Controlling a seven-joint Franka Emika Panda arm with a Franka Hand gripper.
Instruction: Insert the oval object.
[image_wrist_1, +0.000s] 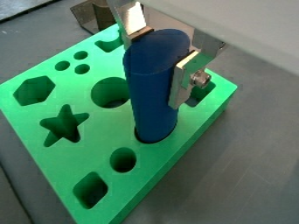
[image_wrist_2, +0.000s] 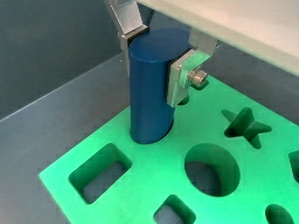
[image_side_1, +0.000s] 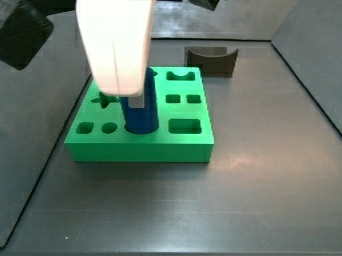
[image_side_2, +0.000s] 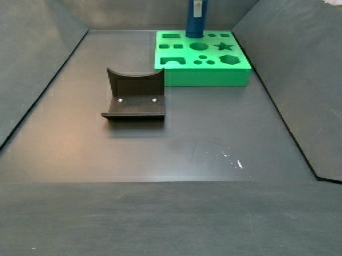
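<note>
The oval object, a tall blue peg (image_wrist_1: 155, 92), stands upright with its lower end in a hole near one edge of the green block (image_wrist_1: 70, 162). My gripper (image_wrist_1: 163, 48) is over the peg's top, its silver fingers (image_wrist_1: 184, 77) pressed on two opposite sides, shut on the peg. The same shows in a wrist view: peg (image_wrist_2: 149, 92), gripper (image_wrist_2: 158, 48), block (image_wrist_2: 140, 188). In both side views the peg (image_side_1: 140, 115) (image_side_2: 197, 17) rises from the green block (image_side_1: 140, 148) (image_side_2: 201, 70) under my gripper (image_side_1: 131, 92). The peg's bottom is hidden in the hole.
The block has several other shaped holes, among them a star (image_wrist_1: 65, 122), a hexagon (image_wrist_1: 35, 89), a circle (image_wrist_1: 108, 91) and a square (image_wrist_1: 90, 188). The dark fixture (image_side_2: 134, 95) (image_side_1: 214, 60) stands on the grey floor apart from the block. Grey walls surround the floor.
</note>
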